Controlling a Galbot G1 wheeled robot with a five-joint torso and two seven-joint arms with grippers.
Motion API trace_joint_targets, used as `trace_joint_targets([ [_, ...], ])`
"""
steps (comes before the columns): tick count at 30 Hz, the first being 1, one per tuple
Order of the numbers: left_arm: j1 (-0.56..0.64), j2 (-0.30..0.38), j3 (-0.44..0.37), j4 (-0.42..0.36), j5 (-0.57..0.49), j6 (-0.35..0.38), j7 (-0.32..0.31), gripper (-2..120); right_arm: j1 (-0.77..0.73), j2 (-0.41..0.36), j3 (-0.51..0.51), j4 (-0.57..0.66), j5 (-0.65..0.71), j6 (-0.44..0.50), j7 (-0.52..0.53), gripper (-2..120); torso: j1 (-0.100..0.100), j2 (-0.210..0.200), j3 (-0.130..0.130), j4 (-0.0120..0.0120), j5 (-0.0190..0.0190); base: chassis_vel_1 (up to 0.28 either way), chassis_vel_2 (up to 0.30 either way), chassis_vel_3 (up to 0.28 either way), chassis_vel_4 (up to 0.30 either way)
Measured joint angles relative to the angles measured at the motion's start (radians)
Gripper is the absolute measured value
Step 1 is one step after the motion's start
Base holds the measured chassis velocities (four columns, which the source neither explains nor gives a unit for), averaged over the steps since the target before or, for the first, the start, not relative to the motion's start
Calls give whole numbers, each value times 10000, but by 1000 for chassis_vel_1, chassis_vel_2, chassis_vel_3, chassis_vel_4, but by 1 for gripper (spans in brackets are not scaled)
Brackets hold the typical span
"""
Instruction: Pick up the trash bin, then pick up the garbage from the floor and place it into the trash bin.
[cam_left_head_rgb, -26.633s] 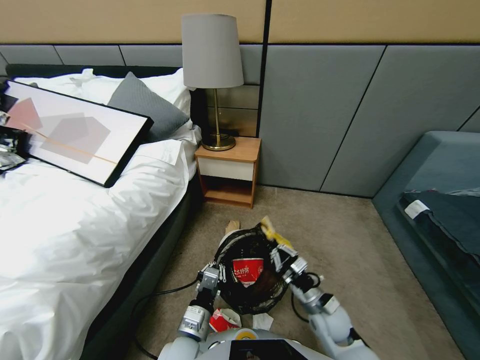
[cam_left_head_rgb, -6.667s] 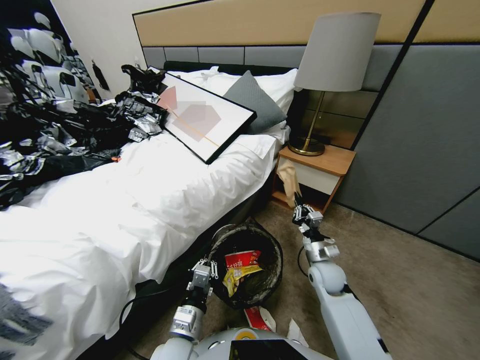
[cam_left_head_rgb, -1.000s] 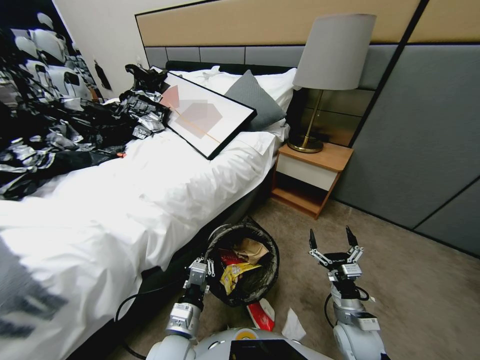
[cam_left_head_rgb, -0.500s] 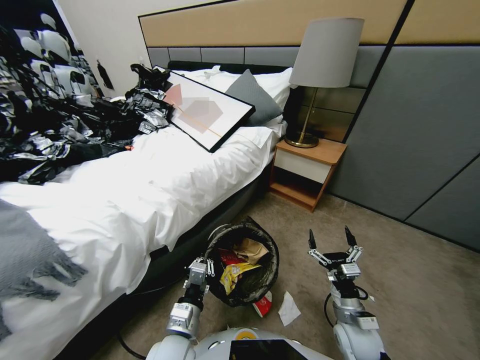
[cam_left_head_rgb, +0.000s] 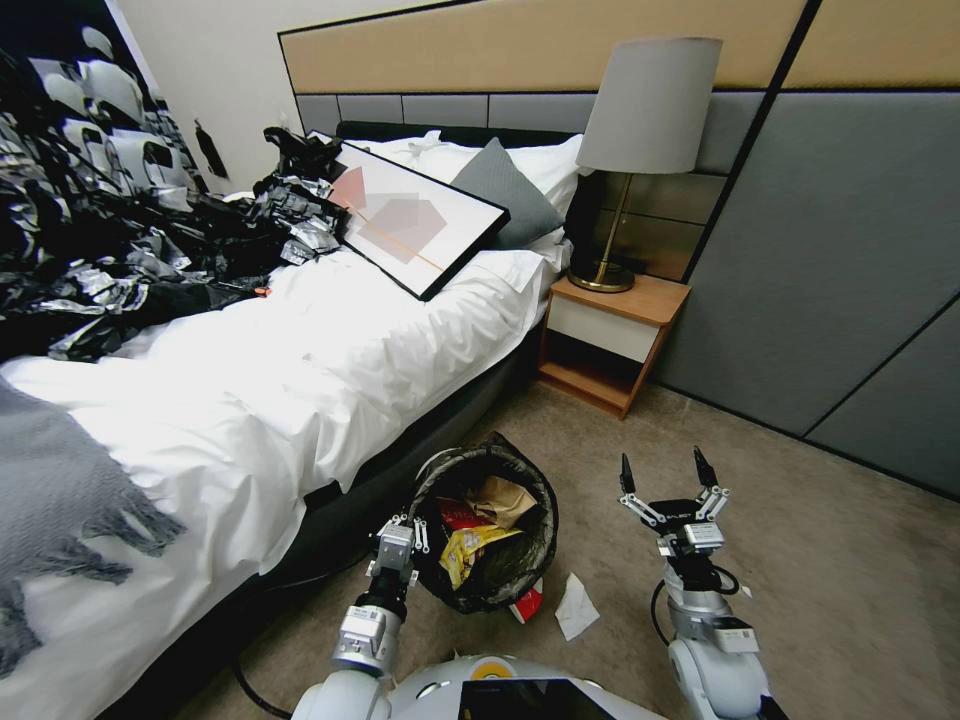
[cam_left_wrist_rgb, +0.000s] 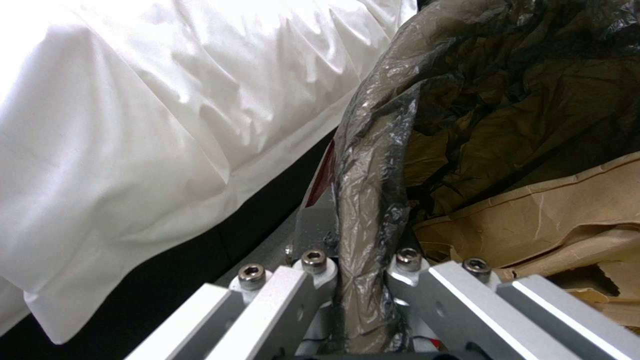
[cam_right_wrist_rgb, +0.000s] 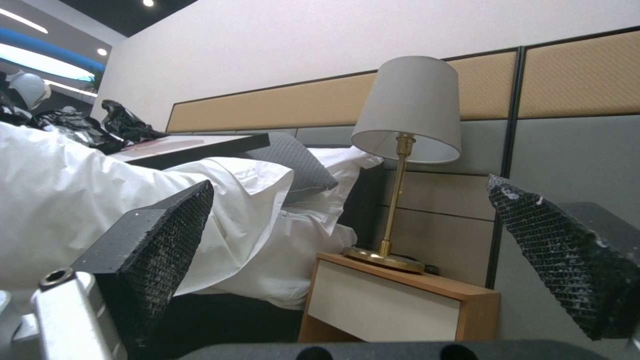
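Left claw (cam_left_head_rgb: 398, 545) is clamped on the rim of the bin (cam_left_head_rgb: 490, 535), its jaws pinching the black liner (cam_left_wrist_rgb: 363, 210) where it folds over the edge, as the left wrist view shows close up. That bin sits beside the bed (cam_left_head_rgb: 300, 370), over the carpet (cam_left_head_rgb: 800, 560), tilted a little toward the robot. Inside lie a brown crumpled paper (cam_left_head_rgb: 500, 497), a yellow wrapper (cam_left_head_rgb: 470, 547) and a red wrapper (cam_left_head_rgb: 455, 515). On the carpet just beside the bin's base lie a red-and-white wrapper (cam_left_head_rgb: 527, 603) and, next to it, a white tissue (cam_left_head_rgb: 575, 606). Right claw (cam_left_head_rgb: 668, 478) stands upright to the right of the bin, apart from it, jaws spread wide and holding nothing; its dark pads (cam_right_wrist_rgb: 167, 235) frame the lamp (cam_right_wrist_rgb: 408, 115) and the nightstand (cam_right_wrist_rgb: 400, 300) in the right wrist view.
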Motion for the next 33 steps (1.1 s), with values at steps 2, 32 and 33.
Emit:
trace_joint_targets([
  [2,-1,6,-45,-44,-36,10,0,1,6,-37,-45,-23,-7,-99,38,100,0,0,0,0,0,0,0,0,0],
  [32,-392,0,-728,-228,-835,428,44,1,1607,-3725,-4396,-3372,1158,-5948,1196,100,0,0,0,-1,4,0,0,0,0],
  [33,-384,-6,-736,-231,-833,427,46,1,1643,-3796,-4599,-3743,1122,-5997,1168,100,1,0,1,-1,-1,0,0,0,0],
])
